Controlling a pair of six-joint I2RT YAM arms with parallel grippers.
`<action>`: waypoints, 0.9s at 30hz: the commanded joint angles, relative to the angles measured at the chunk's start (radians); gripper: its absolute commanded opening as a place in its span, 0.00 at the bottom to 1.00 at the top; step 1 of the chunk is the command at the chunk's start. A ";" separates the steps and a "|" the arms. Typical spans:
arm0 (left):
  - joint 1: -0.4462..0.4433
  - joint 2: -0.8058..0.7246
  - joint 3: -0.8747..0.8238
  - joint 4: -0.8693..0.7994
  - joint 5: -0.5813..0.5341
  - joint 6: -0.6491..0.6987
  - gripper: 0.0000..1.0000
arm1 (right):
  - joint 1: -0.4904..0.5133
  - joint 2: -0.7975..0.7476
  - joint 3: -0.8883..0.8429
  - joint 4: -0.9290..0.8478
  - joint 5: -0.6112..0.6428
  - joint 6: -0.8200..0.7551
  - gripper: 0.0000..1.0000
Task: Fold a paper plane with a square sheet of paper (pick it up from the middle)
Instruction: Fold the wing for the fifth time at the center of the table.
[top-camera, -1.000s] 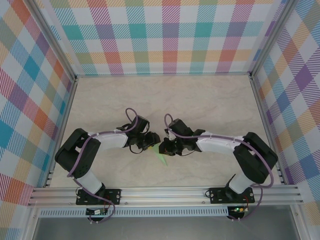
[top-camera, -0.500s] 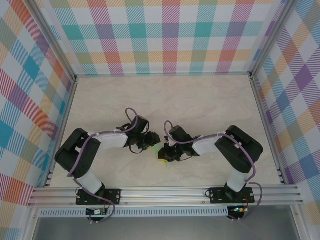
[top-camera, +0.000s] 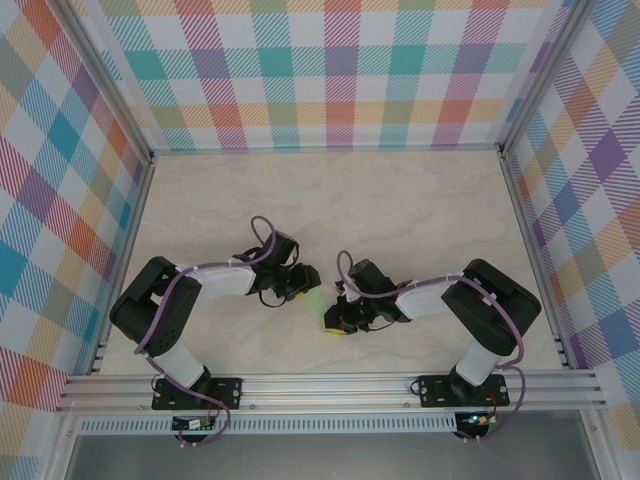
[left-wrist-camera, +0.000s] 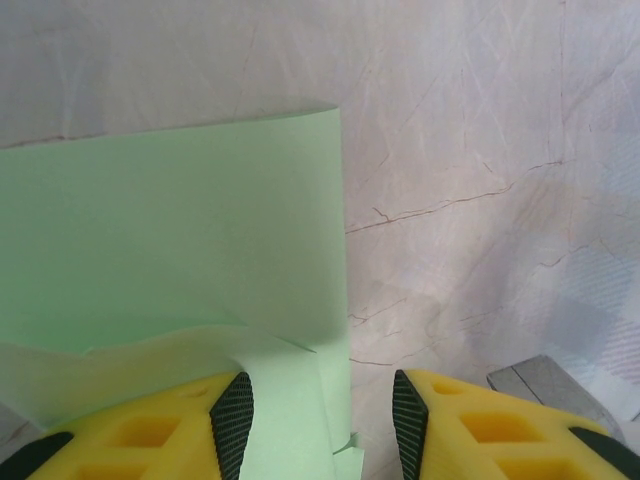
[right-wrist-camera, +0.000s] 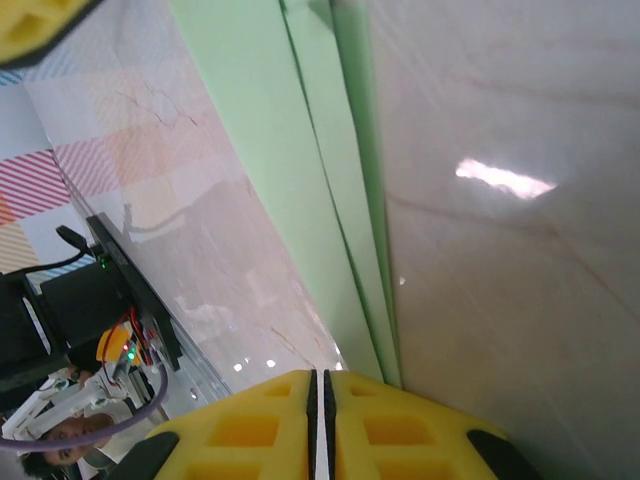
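Note:
The pale green paper (top-camera: 317, 300), folded into layers, lies on the table between my two grippers. In the left wrist view the paper (left-wrist-camera: 170, 240) shows a raised fold and runs between my fingers, against the left pad (left-wrist-camera: 232, 420). My left gripper (left-wrist-camera: 320, 415) is open, with bare table showing beside the right pad. From above, the left gripper (top-camera: 303, 290) sits at the paper's left end. My right gripper (top-camera: 333, 322) is at its near end. In the right wrist view the folded paper (right-wrist-camera: 290, 150) is a long narrow strip ending at the shut right gripper (right-wrist-camera: 322, 385); nothing shows between the pads.
The marble table (top-camera: 400, 210) stretches behind the grippers. Plaid walls with metal posts (top-camera: 140, 190) close in the back and sides. An aluminium rail (top-camera: 330, 385) runs along the near edge. A yellow finger of the left gripper (right-wrist-camera: 30, 20) shows at the right wrist view's top left.
My right gripper has slid toward the near edge along the paper, its arm folding in. Less of the paper's near tip shows from above. The left arm has stayed put.

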 joint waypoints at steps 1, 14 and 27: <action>0.019 0.041 -0.011 -0.085 -0.067 0.000 0.45 | 0.014 -0.006 -0.055 -0.171 -0.008 -0.026 0.14; 0.019 0.019 -0.018 -0.086 -0.064 0.007 0.45 | 0.014 -0.244 0.061 -0.346 0.126 -0.064 0.17; 0.019 0.017 -0.017 -0.085 -0.058 0.011 0.46 | 0.014 0.025 0.179 -0.003 0.194 0.187 0.12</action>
